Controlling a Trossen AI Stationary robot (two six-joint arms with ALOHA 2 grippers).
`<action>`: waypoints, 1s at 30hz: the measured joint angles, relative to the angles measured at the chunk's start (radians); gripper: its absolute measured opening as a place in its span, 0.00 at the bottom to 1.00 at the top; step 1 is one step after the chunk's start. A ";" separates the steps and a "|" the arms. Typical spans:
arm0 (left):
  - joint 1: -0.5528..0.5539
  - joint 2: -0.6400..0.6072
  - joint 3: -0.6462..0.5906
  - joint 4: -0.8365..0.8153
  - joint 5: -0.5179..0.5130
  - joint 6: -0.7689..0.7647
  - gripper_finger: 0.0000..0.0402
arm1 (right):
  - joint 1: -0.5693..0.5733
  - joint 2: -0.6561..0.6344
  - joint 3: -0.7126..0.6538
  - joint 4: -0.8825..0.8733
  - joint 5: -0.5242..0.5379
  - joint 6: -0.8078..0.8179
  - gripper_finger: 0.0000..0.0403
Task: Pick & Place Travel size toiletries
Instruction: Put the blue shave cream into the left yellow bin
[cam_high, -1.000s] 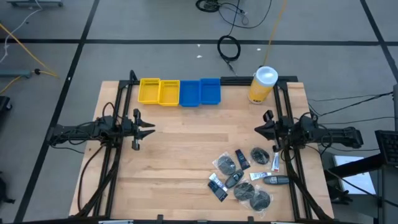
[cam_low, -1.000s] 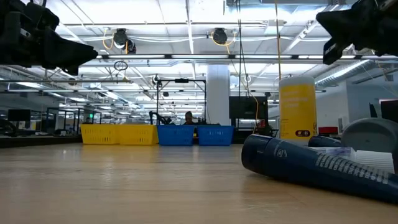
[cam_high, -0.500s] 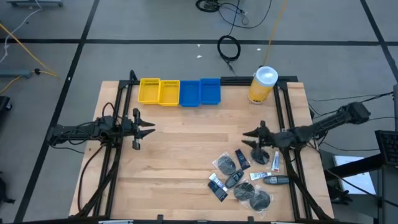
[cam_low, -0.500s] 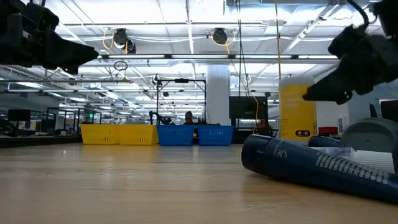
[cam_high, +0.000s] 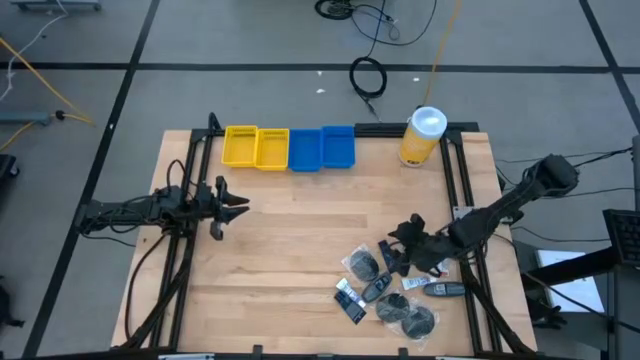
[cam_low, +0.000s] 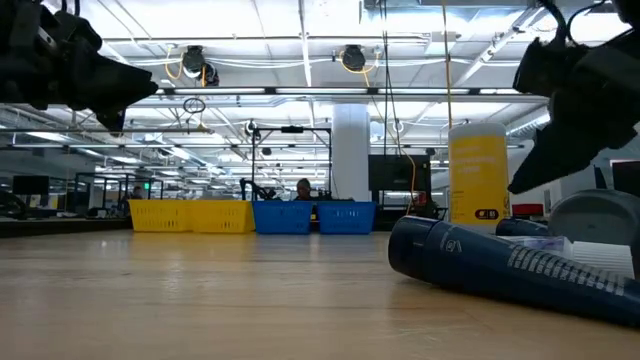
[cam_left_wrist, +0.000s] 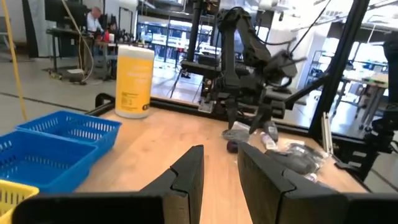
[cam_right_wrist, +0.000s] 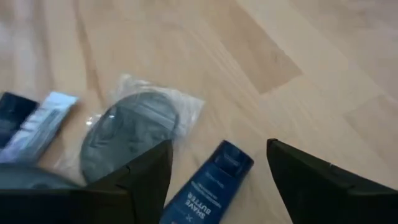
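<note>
The travel size toiletries (cam_high: 390, 285) lie in a loose heap on the wooden table at the near right: dark round packets, small dark tubes and thin white tubes. My right gripper (cam_high: 398, 245) hangs open just above the heap's far side. In the right wrist view its fingers (cam_right_wrist: 217, 146) stand either side of a dark blue tube (cam_right_wrist: 208, 180) without touching it. A round dark packet in clear wrap (cam_right_wrist: 134, 134) lies beside the tube. My left gripper (cam_high: 238, 205) waits over the table's left side, slightly open and holding nothing (cam_left_wrist: 219, 155).
Two yellow bins (cam_high: 253, 147) and two blue bins (cam_high: 322, 147) stand in a row at the table's far edge. A large yellow canister with a white lid (cam_high: 422, 136) stands at the far right. Bare wood (cam_high: 290, 240) lies between the arms.
My right gripper has left its place by the table's right rail, going toward the near edge and leftward. It has come down and tipped over the heap of toiletries. The toiletries have not moved.
</note>
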 joint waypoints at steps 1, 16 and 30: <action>0.000 0.000 0.000 0.011 0.000 0.003 0.24 | 0.000 0.025 0.000 -0.003 0.002 0.011 0.62; 0.000 0.000 0.000 0.067 -0.036 0.044 0.24 | -0.012 0.229 0.003 0.077 -0.012 0.070 0.61; -0.022 0.056 0.000 0.098 -0.036 0.070 0.24 | -0.022 0.286 0.002 0.101 -0.066 0.100 0.46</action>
